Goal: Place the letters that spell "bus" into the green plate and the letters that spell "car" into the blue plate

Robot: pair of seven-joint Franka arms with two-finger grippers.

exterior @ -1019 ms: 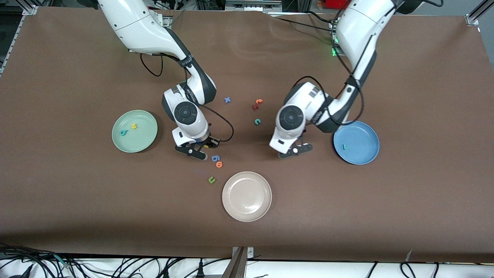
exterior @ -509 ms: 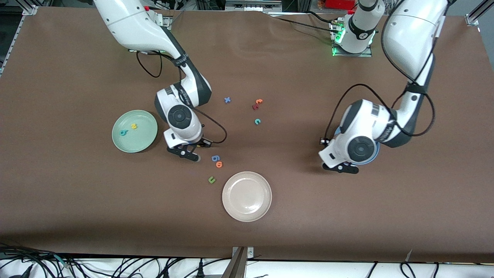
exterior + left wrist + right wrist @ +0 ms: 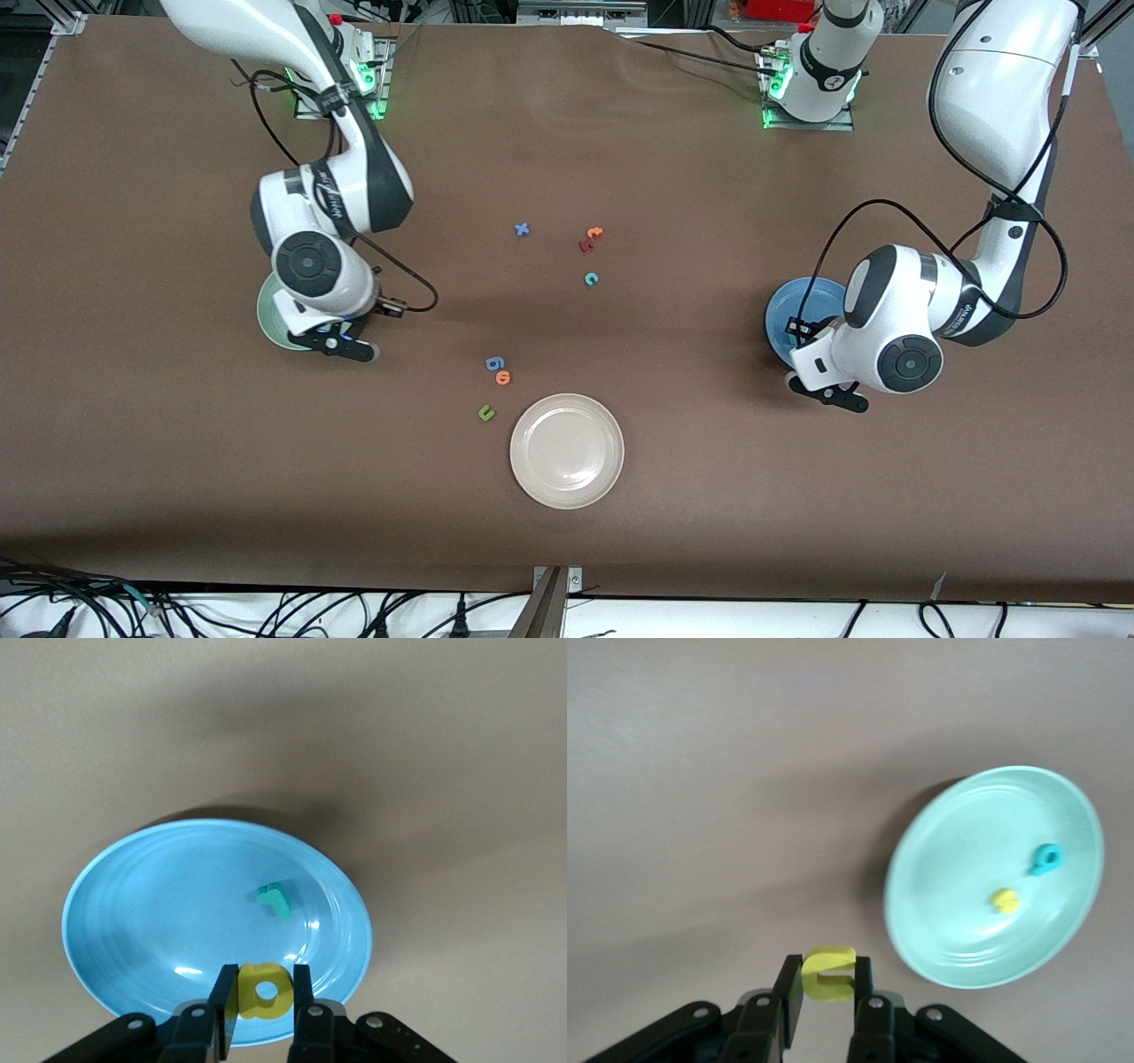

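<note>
My left gripper [image 3: 264, 981] is shut on the yellow "a" [image 3: 266, 992], over the rim of the blue plate [image 3: 133, 912]. The teal "r" [image 3: 275, 902] lies in that plate. My right gripper [image 3: 829, 979] is shut on the yellow "u" [image 3: 830, 974], over bare table beside the green plate [image 3: 957, 895], which holds the teal "b" [image 3: 1045, 859] and the yellow "s" [image 3: 1004, 900]. In the front view the right arm hides most of the green plate [image 3: 268, 319]. The teal "c" [image 3: 591, 280] lies mid-table.
A blue "x" [image 3: 522, 229], an orange "t" [image 3: 594, 233] and a dark red letter [image 3: 585, 245] lie near the "c". A blue "g" [image 3: 495, 362], an orange letter [image 3: 503, 377] and a green "u" [image 3: 485, 412] lie beside the beige plate [image 3: 567, 450].
Both arms swung outward from mid-table. The right gripper carried the yellow "u" to the green plate's edge. The left gripper carried the yellow "a" to the blue plate.
</note>
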